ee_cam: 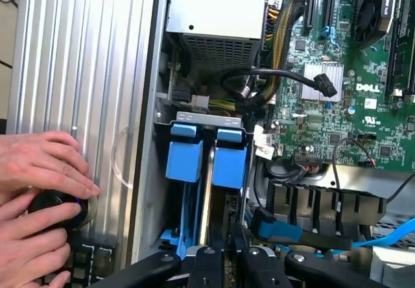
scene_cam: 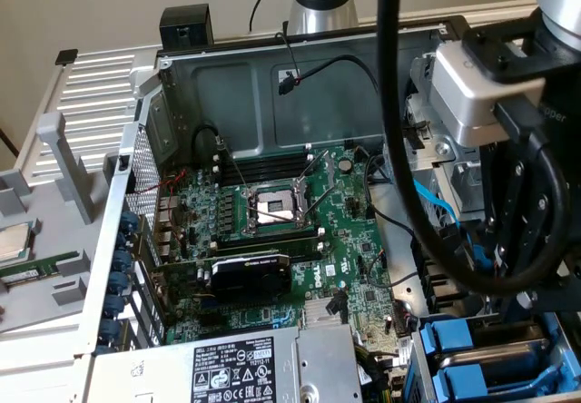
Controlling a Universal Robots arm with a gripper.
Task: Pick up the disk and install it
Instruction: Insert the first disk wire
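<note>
The disk (ee_cam: 230,161) stands on edge in the drive bay (ee_cam: 209,116) of the open computer case, its blue plastic carrier tab facing toward the wrist. My gripper (ee_cam: 228,252) is at the disk's near end, jaws drawn close together on it; the contact itself is partly hidden by the black finger links. In the exterior view the gripper (scene_cam: 508,280) hangs low over the bay at the case's right side, behind a thick black cable loop (scene_cam: 427,203). A second blue carrier (ee_cam: 183,153) sits in the slot beside the disk.
A person's hands (ee_cam: 39,171) rest on a black round knob (ee_cam: 55,210) by the ribbed silver panel (ee_cam: 84,74). The motherboard (scene_cam: 290,212), a silver power-supply box (scene_cam: 245,367) and a blue cable (ee_cam: 285,233) crowd around the bay.
</note>
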